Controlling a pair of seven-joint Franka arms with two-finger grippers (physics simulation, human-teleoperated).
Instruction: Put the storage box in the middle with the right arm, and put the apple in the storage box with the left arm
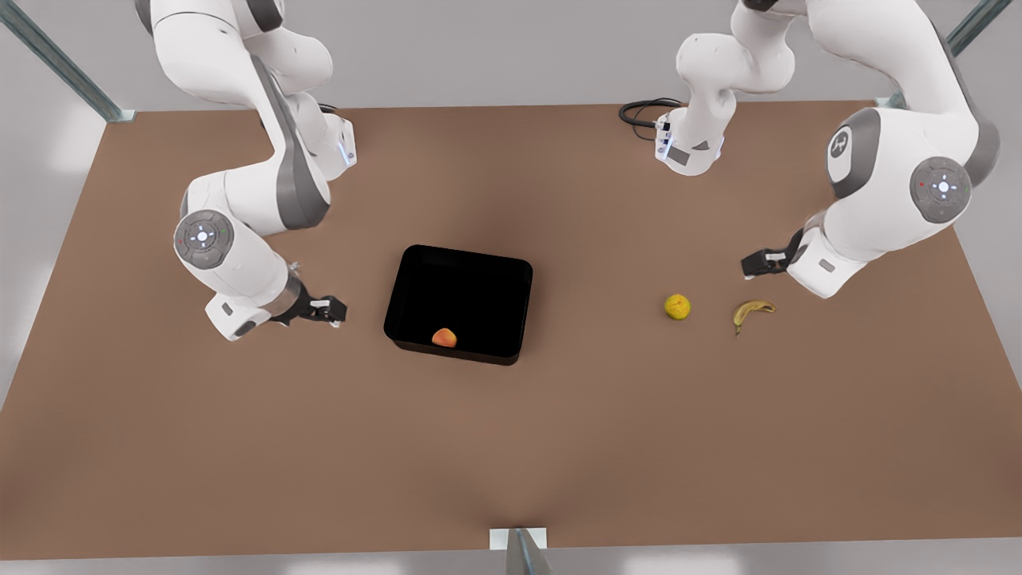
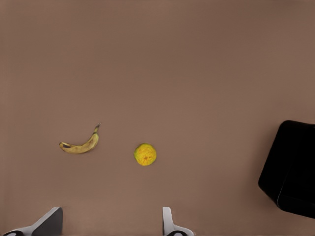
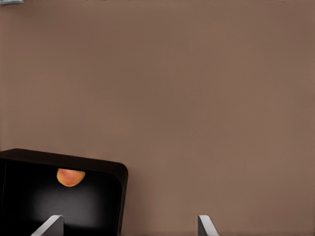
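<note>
You'll find the box point(image 1: 459, 302) at the centre of the front view, on the worktop point(image 1: 559, 447), with the apple point(image 1: 444, 338) inside against its lower wall — both placements look done. The right gripper point(image 1: 329, 310) sits left of the box, fingers apart and empty; the left gripper point(image 1: 757, 263), at right above the banana point(image 1: 752, 312), is spread and empty too. Lift both clear slowly — don't nudge the box.

A broad, matte brown rectangular desk point(image 1: 511, 447) sits before a plain pale grey wall point(image 1: 479, 48), with grey metal frame struts point(image 1: 64, 68) at its far corners.
</note>
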